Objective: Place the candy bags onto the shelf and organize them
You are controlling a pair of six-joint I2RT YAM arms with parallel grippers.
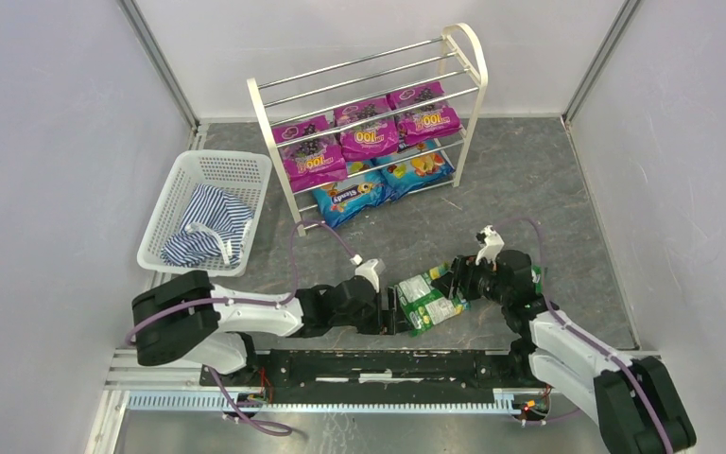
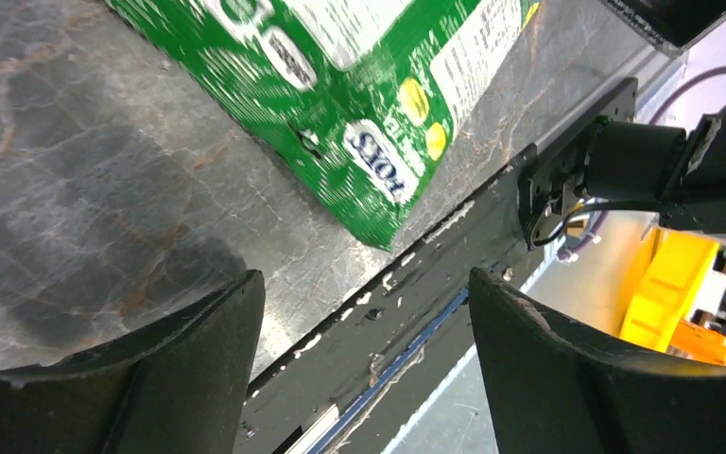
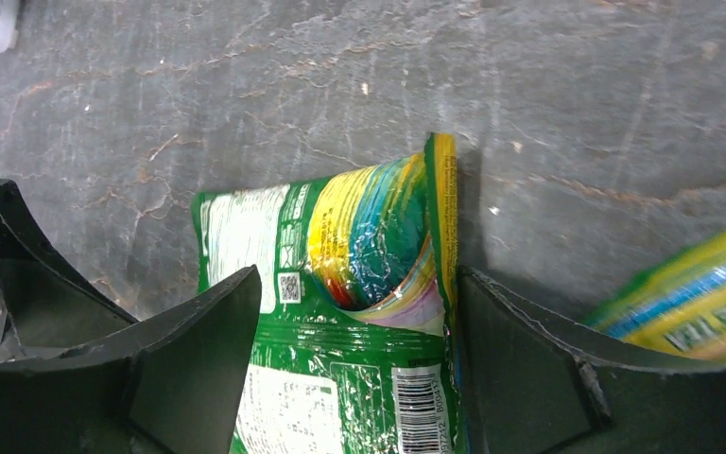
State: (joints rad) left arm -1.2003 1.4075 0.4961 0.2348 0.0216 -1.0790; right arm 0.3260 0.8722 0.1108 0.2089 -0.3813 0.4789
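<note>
You see worktop (image 1: 548, 180): dark grey marbled slab, white walls (image 1: 47, 142) around. Green FOX'S bags (image 1: 427, 303) lie near front edge. Left gripper (image 2: 364, 276) wide, empty. Right gripper (image 3: 356, 274) wide, straddling one. Purple bags (image 1: 369, 128) on shelf (image 1: 269, 132).

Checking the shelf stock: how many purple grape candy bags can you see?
3, side by side on one tier of the shelf: left bag, middle bag, right bag. More might hide beneath the striped cloth in the basket.
</note>
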